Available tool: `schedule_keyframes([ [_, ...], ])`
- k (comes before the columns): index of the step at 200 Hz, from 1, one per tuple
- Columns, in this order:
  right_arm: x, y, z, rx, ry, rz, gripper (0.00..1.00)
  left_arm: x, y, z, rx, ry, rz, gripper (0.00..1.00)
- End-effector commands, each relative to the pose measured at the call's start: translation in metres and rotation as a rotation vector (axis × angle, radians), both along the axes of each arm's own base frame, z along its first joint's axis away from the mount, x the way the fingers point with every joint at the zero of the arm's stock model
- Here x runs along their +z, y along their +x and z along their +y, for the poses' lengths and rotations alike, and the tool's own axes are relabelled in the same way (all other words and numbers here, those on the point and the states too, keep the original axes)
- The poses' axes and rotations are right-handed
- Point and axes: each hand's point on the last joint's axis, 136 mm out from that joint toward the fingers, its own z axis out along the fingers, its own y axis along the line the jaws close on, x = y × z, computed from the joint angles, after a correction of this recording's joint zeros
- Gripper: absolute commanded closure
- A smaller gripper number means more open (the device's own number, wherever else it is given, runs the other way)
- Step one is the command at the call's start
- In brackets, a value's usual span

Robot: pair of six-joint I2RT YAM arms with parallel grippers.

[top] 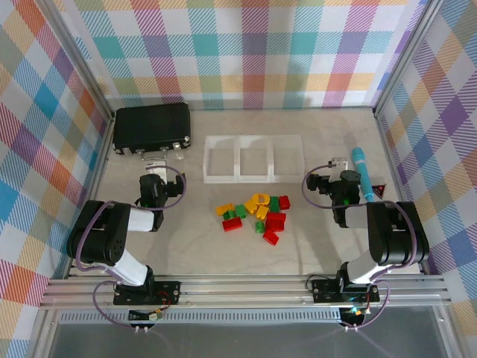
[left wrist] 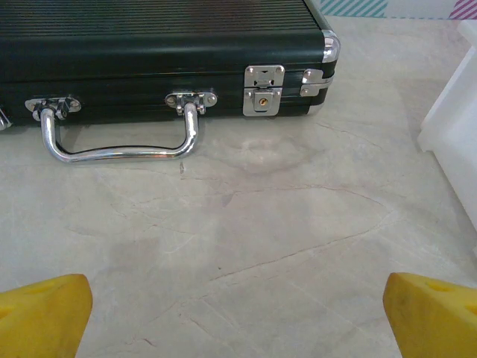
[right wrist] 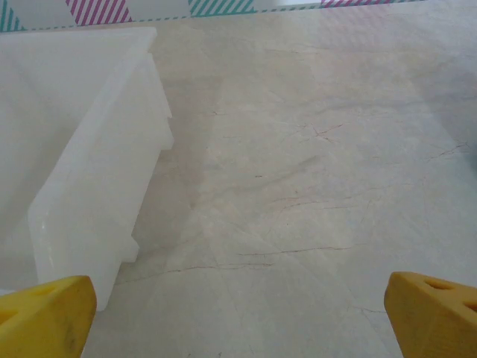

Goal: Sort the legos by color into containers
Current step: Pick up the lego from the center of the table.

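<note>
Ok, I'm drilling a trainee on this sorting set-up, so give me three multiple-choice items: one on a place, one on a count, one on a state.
1. Where do the small red, green and yellow plastic bricks lie relative to the row of square clear-white plastic bins?
A) inside it
B) loose on the marbled table, on the row's near side
C) behind it

2. How many compartments has that row?
A) two
B) five
C) three

3. How do the left gripper and right gripper stand?
A) both open, empty
B) both shut on bricks
C) one open, one shut

Key: 1 B, the pile lies short of the bins; 2 C, two dividers show; 3 A, jaws wide apart, nothing between.
</note>
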Motion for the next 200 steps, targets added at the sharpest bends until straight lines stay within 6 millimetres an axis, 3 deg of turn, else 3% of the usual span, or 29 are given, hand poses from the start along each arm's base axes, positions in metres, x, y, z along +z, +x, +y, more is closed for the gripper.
schedule_keyframes([
  [1, 0.011, 0.006, 0.000, 0.017, -0.002, -0.035, 0.01, 0.003, 0.003, 0.004, 0.014, -0.005, -0.005, 0.00],
  [173, 0.011, 0.006, 0.000, 0.016, 0.000, -0.034, 0.01, 0.001, 0.004, 0.003, -0.002, -0.026, 0.007, 0.00],
  [190, 0.018, 0.005, -0.002, -0.006, -0.012, -0.043, 0.01, 0.010, 0.007, 0.002, -0.013, -0.022, -0.004, 0.00],
  [200, 0.032, 0.003, 0.001, -0.012, -0.033, -0.035, 0.01, 0.021, 0.009, -0.001, -0.018, -0.010, 0.033, 0.00],
])
